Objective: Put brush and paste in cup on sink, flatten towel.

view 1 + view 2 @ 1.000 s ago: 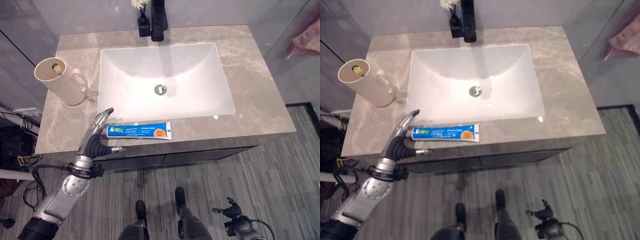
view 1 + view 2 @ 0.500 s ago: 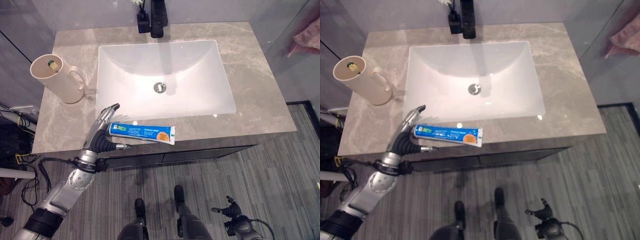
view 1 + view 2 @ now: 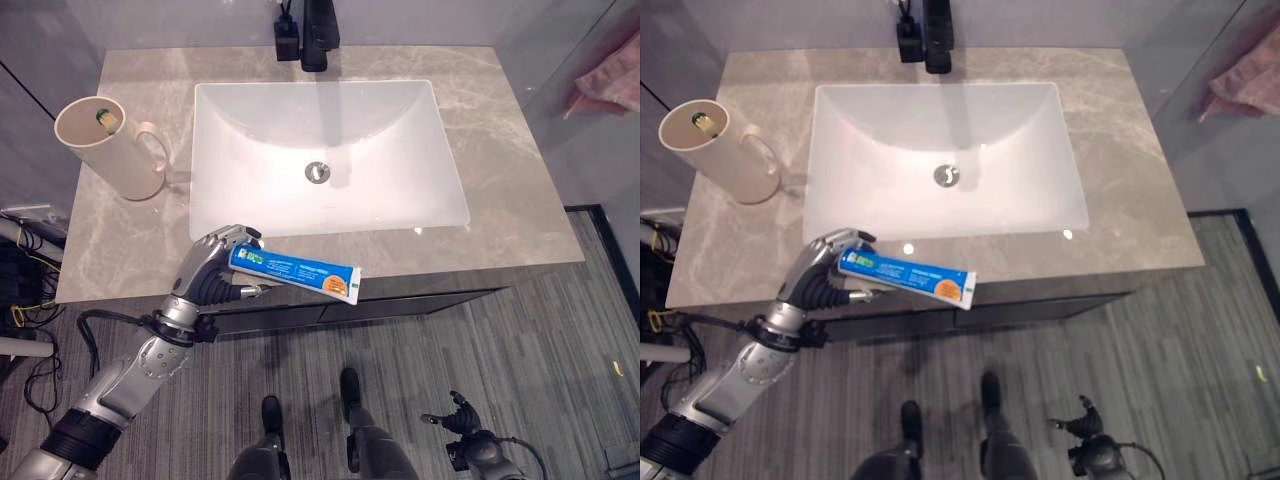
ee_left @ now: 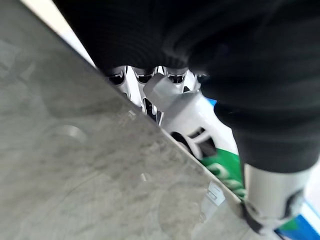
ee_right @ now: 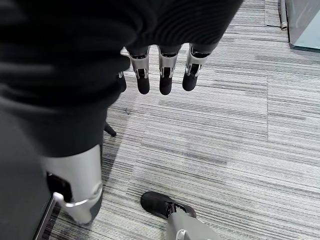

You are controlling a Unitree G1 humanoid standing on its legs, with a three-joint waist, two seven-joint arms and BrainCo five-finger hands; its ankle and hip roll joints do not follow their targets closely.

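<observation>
The blue toothpaste tube (image 3: 296, 271) is clasped at its cap end by the curled fingers of the left hand (image 3: 209, 265), above the counter's (image 3: 130, 245) front edge. The right hand (image 5: 161, 70) hangs relaxed over the floor (image 5: 235, 125).

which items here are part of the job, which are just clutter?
Job:
- toothpaste tube, cap end gripped in the left hand, at the counter's front edge
- cup at the counter's left, toothbrush already inside
- pink towel hanging at the right
- sink

Lying about:
- black faucet
- small black bottle beside it

Right hand idle, open, above the floor.
</observation>
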